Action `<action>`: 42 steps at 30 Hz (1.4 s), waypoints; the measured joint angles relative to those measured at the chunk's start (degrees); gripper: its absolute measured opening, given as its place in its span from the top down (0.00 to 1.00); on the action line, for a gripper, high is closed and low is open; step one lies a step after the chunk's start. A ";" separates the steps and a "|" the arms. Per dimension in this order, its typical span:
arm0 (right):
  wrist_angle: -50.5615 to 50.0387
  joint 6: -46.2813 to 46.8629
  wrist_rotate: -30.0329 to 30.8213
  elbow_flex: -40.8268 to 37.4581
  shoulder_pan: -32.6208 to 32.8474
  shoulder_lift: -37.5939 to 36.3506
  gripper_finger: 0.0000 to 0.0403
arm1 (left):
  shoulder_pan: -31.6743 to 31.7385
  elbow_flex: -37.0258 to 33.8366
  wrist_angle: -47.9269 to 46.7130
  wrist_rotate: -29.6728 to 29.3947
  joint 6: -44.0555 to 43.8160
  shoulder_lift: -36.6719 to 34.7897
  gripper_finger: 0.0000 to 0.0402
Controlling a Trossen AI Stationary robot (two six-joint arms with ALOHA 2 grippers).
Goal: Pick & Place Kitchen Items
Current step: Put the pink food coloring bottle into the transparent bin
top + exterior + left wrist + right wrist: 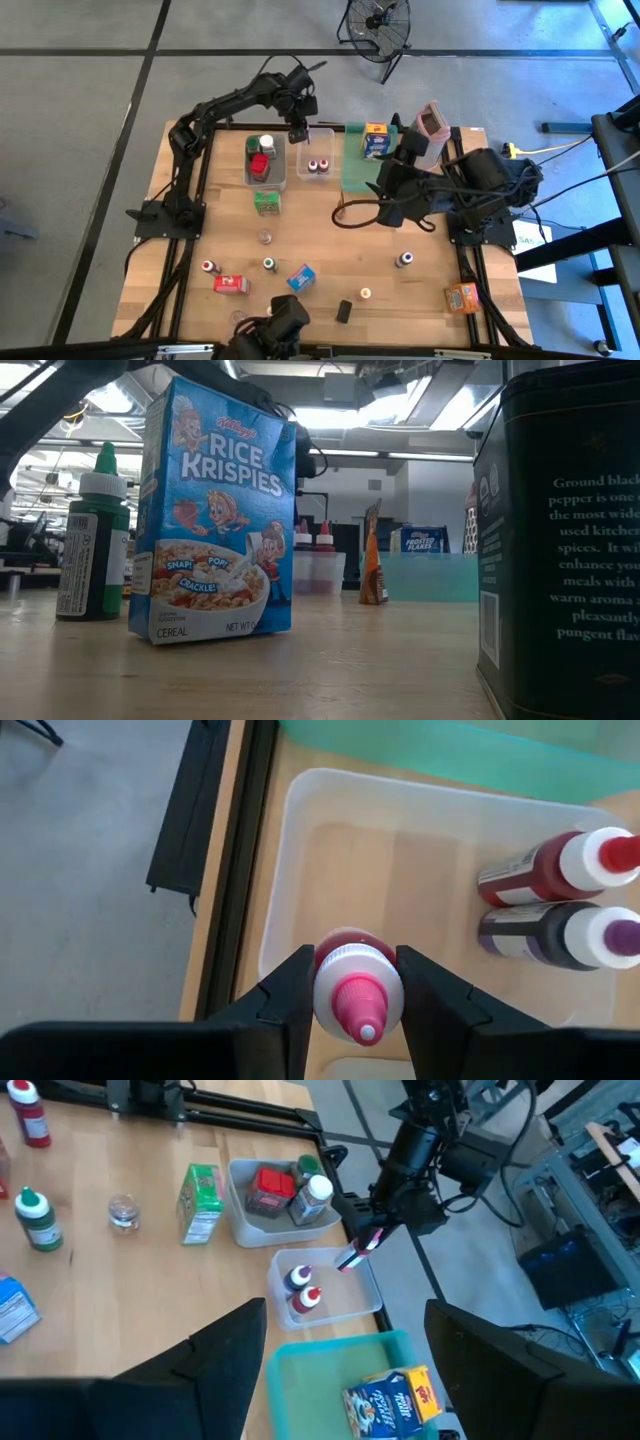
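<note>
My left gripper (pixel 358 1010) hangs over the far end of a small clear bin (pixel 300 850), shut on a tiny red bottle with a white collar and pink cap (pixel 355 985). The right wrist view shows that same bottle (pixel 355 1255) in the air above the bin (pixel 365 1285). Two more bottles stand on the bin's floor, one red-capped (pixel 560 870) and one purple-capped (pixel 560 935). My right gripper (pixel 345 1305) is open above the green tray (pixel 355 170), touching nothing. Other small items stand scattered across the near half of the table. My left gripper pinches the bottle between its two fingers (pixel 290 995), at the white collar just under the pink cap (pixel 345 975). The fingers come from above. The bottle is lifted clear over the bin and tilted, its pink cap toward the wrist camera.
A second clear bin (pixel 250 165) holds a red box and a white-capped jar, with a green box (pixel 266 203) beside it. A cereal box (pixel 375 140) and the pinkish grater (pixel 430 130) stand at the far edge. A Rice Krispies box (pixel 215 510), green-capped bottle (pixel 95 540) and black tin (pixel 570 530) stand near.
</note>
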 joint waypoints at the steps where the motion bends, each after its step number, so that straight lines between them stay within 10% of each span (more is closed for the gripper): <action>1: 0.01 -0.05 -0.24 0.00 -0.25 0.00 0.32 | 0.04 0.00 0.18 0.02 -0.02 0.00 0.72; 42: 0.00 -2.99 -1.49 -1.05 -3.43 -0.15 0.32 | 1.27 -6.23 9.00 -0.22 -2.61 3.21 0.72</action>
